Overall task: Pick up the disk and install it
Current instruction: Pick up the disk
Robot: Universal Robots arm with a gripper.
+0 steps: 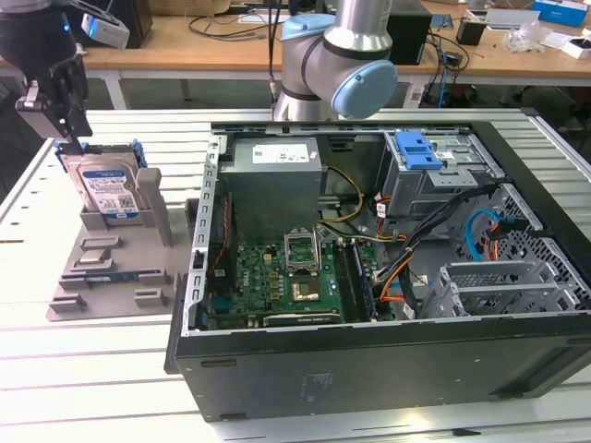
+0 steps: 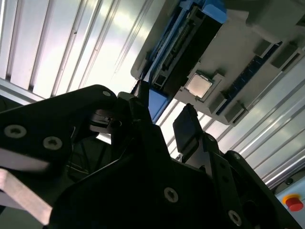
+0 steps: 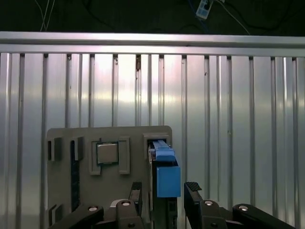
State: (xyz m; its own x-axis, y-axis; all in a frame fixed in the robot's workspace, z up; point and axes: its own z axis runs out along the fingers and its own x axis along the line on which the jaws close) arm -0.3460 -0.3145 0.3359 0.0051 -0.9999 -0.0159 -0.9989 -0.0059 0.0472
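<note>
1. Disk [image 1: 108, 191]: a silver hard drive with a blue-and-white label and blue side rails. It stands on edge in a slot of a grey fixture block [image 1: 159, 221], which sits on the slatted metal desk [image 1: 92, 369] at the exterior view's left. This is right beside the open computer case [image 1: 369, 369].
2. Nothing has been installed. The drive cage [image 1: 443, 175] at the far corner of the case holds a bare blue bracket [image 1: 417, 148] beside the power supply [image 1: 274, 175].
3. Hand [image 1: 68, 129]: it hangs directly over the disk's upper edge, toward the corner on the exterior view's left.
4. Its state is released. In the first wrist view the two dark fingers [image 3: 192, 191] are spread, one on each side of the blue rail [image 3: 167, 174]. A gap shows on both sides, so nothing is grasped.
5. The key relation is that the disk lies straight below the hand, between the fingers' lines. Its thin edge points up at the hand, and its broad labelled face is upright, leaning back a little.
6. A processor chip [image 3: 107, 153] rests in a neighbouring pocket of the same fixture, just beside the disk's slot and clear of the fingers.
</note>
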